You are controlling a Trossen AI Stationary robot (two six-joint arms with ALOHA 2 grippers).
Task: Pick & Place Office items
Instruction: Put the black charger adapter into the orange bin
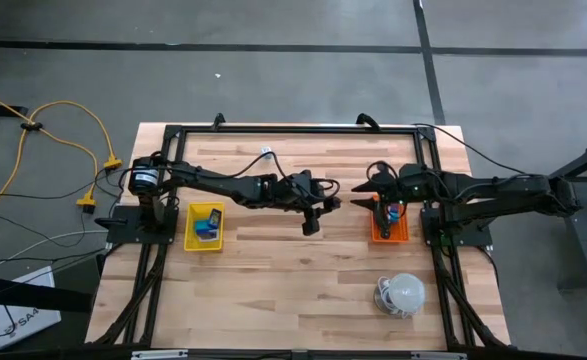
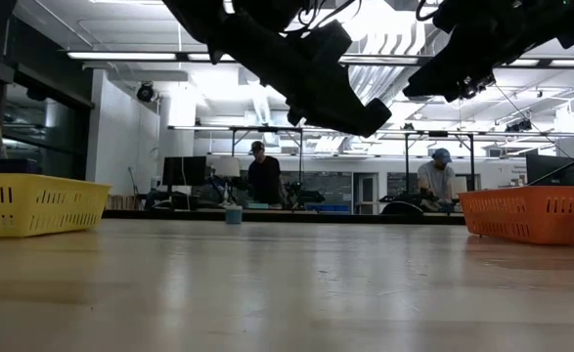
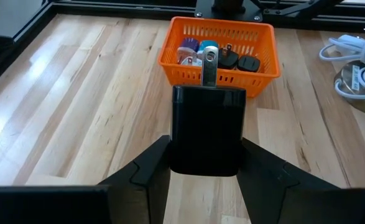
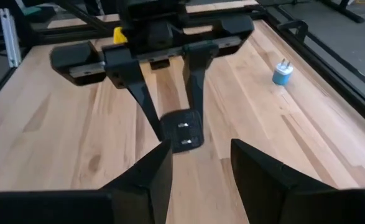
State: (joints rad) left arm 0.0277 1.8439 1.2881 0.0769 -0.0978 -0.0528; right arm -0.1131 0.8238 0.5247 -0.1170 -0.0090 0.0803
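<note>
My left gripper hangs over the middle of the table, shut on a black block with two metal prongs. The orange tray, at the right, holds several small office items: blue, purple and black pieces. Blue and black pieces lie in the yellow tray at the left. My right gripper hovers by the orange tray's far left corner, open, with nothing between its fingers, facing the left gripper. A small blue plug stands on the table near the far edge. My left gripper pinches the black block by its two side faces, one finger on each side. The fingers come slanting down from the table's left. The prongs point away from the wrist, toward the orange tray. The block hangs clear of the table.
A white dome with a coiled cable sits near the front right. A black frame runs along the table's far edge and sides. Bare wood lies between the two trays, below both grippers. People stand far behind the table.
</note>
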